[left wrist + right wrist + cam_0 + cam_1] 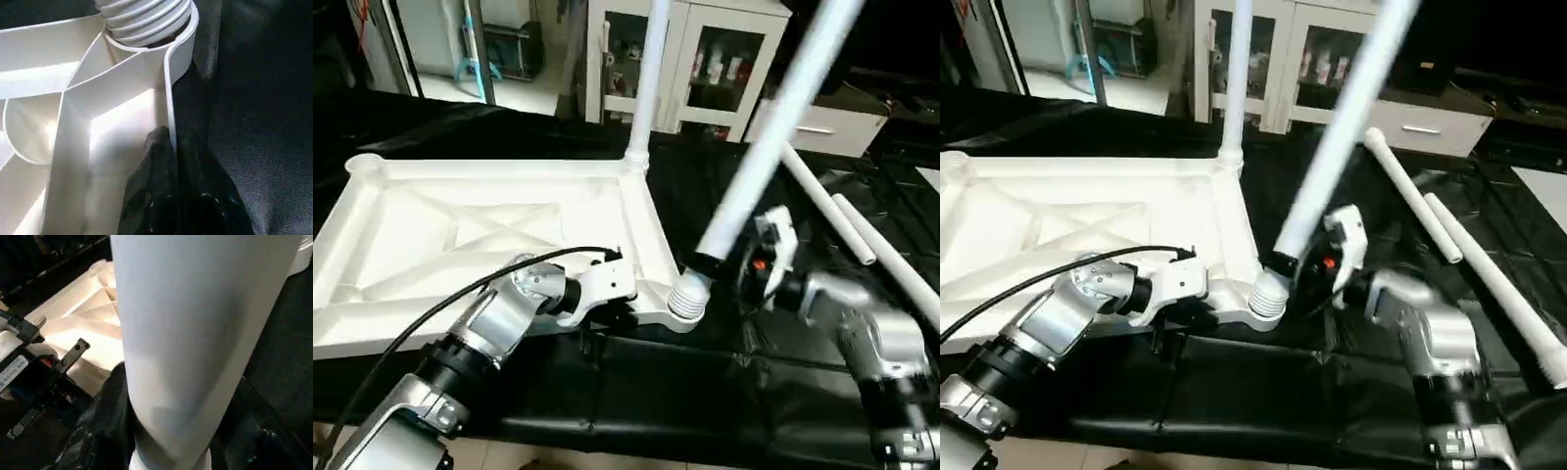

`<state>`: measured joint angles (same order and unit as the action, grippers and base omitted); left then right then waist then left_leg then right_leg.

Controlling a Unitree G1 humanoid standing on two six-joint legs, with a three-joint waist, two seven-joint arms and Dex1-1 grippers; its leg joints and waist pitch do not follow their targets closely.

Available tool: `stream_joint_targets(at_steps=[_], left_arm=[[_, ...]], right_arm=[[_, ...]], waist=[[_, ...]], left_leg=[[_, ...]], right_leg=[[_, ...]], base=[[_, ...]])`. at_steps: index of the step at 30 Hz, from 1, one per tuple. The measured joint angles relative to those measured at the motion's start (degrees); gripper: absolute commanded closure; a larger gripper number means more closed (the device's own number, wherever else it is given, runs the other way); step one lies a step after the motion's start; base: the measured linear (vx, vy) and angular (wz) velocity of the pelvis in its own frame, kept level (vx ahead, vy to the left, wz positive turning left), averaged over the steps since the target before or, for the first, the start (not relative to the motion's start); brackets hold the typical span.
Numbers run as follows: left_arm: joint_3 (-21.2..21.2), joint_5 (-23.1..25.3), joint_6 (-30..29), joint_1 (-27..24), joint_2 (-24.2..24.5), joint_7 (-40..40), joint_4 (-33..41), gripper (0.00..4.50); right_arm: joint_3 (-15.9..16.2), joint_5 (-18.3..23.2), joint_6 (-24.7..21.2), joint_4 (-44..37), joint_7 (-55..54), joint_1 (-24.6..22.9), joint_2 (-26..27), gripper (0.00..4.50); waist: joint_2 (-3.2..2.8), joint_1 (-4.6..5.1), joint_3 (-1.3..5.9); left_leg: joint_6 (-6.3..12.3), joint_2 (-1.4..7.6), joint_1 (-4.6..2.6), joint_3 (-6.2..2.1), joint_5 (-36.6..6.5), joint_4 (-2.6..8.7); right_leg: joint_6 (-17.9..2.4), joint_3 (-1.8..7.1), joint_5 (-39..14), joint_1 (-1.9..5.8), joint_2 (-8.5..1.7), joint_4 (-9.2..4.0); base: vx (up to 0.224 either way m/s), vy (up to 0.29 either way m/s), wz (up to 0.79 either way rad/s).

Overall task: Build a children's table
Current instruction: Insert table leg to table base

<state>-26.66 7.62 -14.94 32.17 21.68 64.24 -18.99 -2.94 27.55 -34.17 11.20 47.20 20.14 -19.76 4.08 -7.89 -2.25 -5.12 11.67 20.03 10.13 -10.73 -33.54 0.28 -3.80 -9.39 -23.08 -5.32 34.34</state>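
White plastic top [489, 230] is being pinched at its rim by the left gripper [171, 161] while the right gripper [710, 262], clamped around a tilted leg [764, 137], is seating its threads in the near corner socket [685, 304], needing straightening, then twisting.

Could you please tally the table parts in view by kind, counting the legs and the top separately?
Top: 1
Legs: 4, one upright in the far corner, one tilted in the right gripper, two lying on the black cloth
Total: 5

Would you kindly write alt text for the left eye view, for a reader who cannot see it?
The right gripper holds a tilted leg with its threaded end at the near corner socket of the upturned top, whose rim the left gripper pinches. One leg stands upright in the far corner; two spare legs lie on black cloth.
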Motion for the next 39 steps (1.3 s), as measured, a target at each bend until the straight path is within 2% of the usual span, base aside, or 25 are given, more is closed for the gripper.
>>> stream_joint_targets(at_steps=[4, 8, 18, 24, 28, 31, 36, 39], left_arm=[[0.1, 0.0, 0.1, 0.1, -0.3, 0.0, -0.4, 4.50], [0.0, 0.0, 0.3, 0.4, -0.6, 0.0, -1.0, 4.50], [-0.2, 0.0, 0.9, 0.5, -1.1, 0.1, -1.1, 4.50], [-0.6, 0.0, 1.3, 0.5, -1.5, 0.2, -1.1, 4.50], [-0.6, 0.0, 1.4, 0.5, -1.6, 0.2, -1.1, 4.50], [-0.7, 0.1, 1.4, 0.5, -1.7, 0.2, -1.2, 4.50], [-0.8, 0.3, 1.6, 0.5, -1.7, 0.2, -1.2, 4.50], [-0.8, 0.4, 1.6, 0.5, -1.7, 0.2, -1.3, 4.50]], right_arm=[[-1.5, 0.5, 1.3, -2.6, -1.9, -2.9, 1.5, 2.67], [-1.4, 0.3, 2.0, -5.5, -2.7, -5.1, 1.8, 2.67], [3.3, -3.6, 3.5, -12.8, -2.2, -7.5, -3.1, 2.67], [3.5, -4.2, 3.6, -15.1, -2.2, -8.8, -4.4, 2.67], [3.7, -4.2, 3.6, -15.4, -2.2, -8.9, -5.0, 2.67], [5.2, -4.4, 3.5, -15.6, -1.8, -8.6, -6.1, 2.67], [7.9, -7.2, 3.6, -16.6, -1.1, -7.6, -7.7, 2.67], [8.3, -7.9, 3.7, -16.5, -1.1, -7.6, -7.7, 2.67]], waist=[[-0.15, -0.14, 0.09], [-0.20, -0.20, 0.10], [-0.25, -0.42, 0.11], [-0.29, -0.72, 0.13], [-0.31, -0.72, 0.14], [-0.31, -0.70, 0.14], [-0.23, -0.70, 0.19], [-0.17, -0.65, 0.22]], left_leg=[[0.00, 0.00, 0.01, 0.00, 0.0, 0.01], [0.00, -0.01, 0.04, 0.00, 0.0, 0.05], [0.00, -0.02, 0.07, 0.00, 0.0, 0.21], [0.00, -0.02, 0.09, 0.07, 0.0, 0.34], [0.00, -0.02, 0.10, 0.08, 0.0, 0.34], [0.00, -0.02, 0.10, 0.08, 0.0, 0.34], [0.01, -0.02, 0.07, 0.08, 0.0, 0.41], [0.00, -0.02, 0.07, 0.08, 0.0, 0.41]], right_leg=[[0.1, 0.01, 0.0, 0.01, 0.00, -0.05], [0.1, 0.01, 0.0, 0.05, 0.00, -0.12], [0.3, 0.05, -0.2, 0.21, -0.02, -0.24], [0.5, 0.12, -0.4, 0.33, -0.05, -0.25], [0.6, 0.13, -0.4, 0.36, -0.06, -0.25], [0.6, 0.14, -0.5, 0.39, -0.07, -0.25], [0.6, 0.14, -0.6, 0.48, -0.07, -0.25], [0.6, 0.15, -0.6, 0.50, -0.07, -0.26]], base=[[0.000, 0.000, 0.00], [0.000, 0.000, 0.00], [0.000, 0.000, 0.00], [0.000, 0.000, 0.00], [0.000, 0.000, 0.00], [0.000, 0.000, 0.00], [0.000, 0.000, 0.00], [0.000, 0.000, 0.00]])
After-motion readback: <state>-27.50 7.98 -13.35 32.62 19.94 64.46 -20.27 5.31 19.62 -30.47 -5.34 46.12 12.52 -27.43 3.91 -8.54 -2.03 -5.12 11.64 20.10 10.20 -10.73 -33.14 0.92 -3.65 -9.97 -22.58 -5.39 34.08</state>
